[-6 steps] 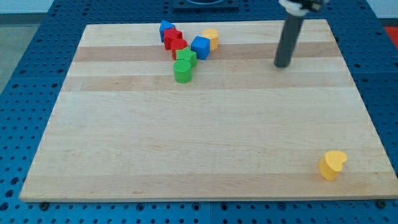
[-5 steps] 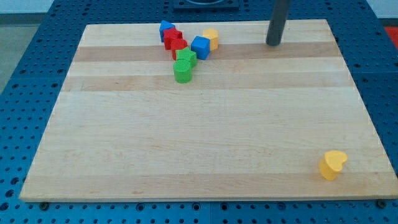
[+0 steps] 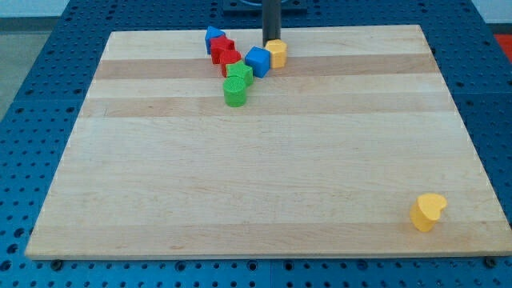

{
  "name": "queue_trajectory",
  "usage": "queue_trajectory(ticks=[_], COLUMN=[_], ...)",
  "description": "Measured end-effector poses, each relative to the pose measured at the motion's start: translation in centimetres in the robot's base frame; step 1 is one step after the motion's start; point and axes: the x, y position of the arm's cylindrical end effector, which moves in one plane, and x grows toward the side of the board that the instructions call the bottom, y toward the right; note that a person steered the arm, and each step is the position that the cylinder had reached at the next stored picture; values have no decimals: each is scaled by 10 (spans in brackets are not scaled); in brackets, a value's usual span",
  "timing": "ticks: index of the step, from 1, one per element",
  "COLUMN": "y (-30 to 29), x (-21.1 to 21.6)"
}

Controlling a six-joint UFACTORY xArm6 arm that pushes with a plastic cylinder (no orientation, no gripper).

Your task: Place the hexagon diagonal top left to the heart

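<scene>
Yellow hexagon (image 3: pixel 277 54) is seen near the top edge of the wooden board (image 3: pixel 256 184), at the right end of a cluster of blocks, touching a blue cube (image 3: pixel 258 61) on its left. My tip (image 3: pixel 271 42) is placed right at the hexagon's upper left edge, seemingly in contact; no claw is fitted, so nothing is gripped. Two red blocks (image 3: pixel 224 53), another blue block (image 3: pixel 213 37), a green star-like block (image 3: pixel 238 74) and a green cylinder (image 3: pixel 234 94) are grouped to the left. The yellow heart (image 3: pixel 427 211) is located well apart, by the board's bottom right corner.
</scene>
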Motion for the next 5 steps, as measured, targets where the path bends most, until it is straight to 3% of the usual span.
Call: queue_trajectory(ticks=[2, 5], y=[3, 19], x=[35, 142])
